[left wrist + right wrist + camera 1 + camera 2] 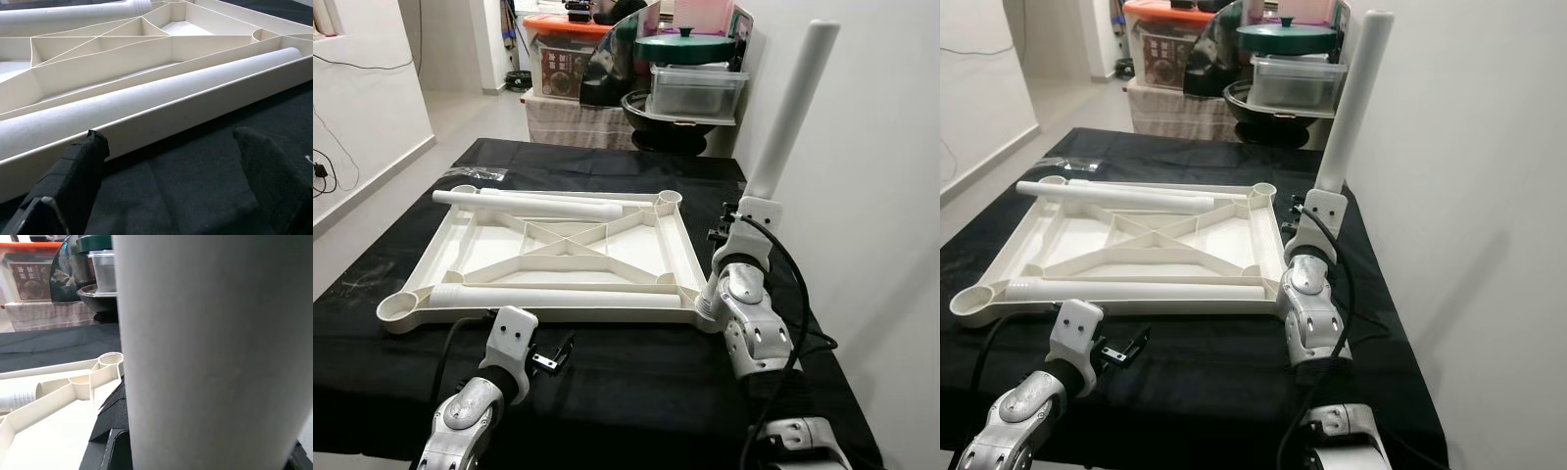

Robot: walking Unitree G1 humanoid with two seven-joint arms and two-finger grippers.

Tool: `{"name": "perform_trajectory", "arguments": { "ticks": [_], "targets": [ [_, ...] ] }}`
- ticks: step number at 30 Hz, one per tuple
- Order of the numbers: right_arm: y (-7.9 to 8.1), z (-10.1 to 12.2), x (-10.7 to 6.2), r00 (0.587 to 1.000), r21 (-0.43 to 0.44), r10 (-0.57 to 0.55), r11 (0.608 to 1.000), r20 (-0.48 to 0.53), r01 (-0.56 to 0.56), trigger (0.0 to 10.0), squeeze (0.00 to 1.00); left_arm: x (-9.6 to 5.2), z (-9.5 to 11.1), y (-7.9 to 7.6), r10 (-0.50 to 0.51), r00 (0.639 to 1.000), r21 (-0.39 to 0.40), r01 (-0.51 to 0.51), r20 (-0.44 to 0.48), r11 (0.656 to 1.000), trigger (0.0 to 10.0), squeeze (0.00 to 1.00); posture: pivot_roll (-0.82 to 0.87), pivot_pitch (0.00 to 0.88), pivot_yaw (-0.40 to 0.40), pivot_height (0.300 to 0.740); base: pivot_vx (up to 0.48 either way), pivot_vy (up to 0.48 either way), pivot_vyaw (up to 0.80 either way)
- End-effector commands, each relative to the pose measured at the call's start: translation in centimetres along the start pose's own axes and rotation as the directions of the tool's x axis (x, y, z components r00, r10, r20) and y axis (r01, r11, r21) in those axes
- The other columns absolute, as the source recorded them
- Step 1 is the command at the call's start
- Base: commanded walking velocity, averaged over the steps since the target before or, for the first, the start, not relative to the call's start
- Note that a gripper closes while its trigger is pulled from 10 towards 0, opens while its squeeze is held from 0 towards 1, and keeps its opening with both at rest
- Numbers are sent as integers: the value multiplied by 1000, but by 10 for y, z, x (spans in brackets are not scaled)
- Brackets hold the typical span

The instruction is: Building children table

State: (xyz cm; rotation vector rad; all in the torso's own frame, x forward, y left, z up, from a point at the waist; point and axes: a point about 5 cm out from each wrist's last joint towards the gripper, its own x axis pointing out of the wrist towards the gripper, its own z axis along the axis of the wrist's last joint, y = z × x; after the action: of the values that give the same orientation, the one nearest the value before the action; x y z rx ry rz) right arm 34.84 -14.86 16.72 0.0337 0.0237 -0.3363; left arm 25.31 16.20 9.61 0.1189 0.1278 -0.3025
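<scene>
Upright between the right gripper (pixel 751 208) fingers, a white plastic tube leg (pixel 793 103) stands in its socket; left gripper (pixel 551 356) fingers spread wide beside the upturned cream tabletop (pixel 558 257).

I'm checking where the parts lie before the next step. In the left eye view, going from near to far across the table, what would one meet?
Left gripper → near table leg lying in the upturned tabletop → far table leg across its back edge → storage boxes and pots beyond the table.

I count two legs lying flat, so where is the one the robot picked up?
The right gripper holds that table leg upright by the near right corner of the upturned tabletop.
</scene>
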Motion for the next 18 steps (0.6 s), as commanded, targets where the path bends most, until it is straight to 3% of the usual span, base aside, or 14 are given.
{"name": "perform_trajectory", "arguments": {
  "ticks": [1,18],
  "targets": [
    [-16,-51,-7,975,-109,-49,994,-217,26,10000,0,2,-1,-2,-8,1000,11,8,0,1000,10000,0,26,0,-49,740,0,0,0],
    [-15,-52,-8,976,-107,-28,994,-218,5,10000,0,4,0,-2,-18,1000,18,17,10,1000,10000,0,24,0,-47,740,0,0,0]
  ]
}}
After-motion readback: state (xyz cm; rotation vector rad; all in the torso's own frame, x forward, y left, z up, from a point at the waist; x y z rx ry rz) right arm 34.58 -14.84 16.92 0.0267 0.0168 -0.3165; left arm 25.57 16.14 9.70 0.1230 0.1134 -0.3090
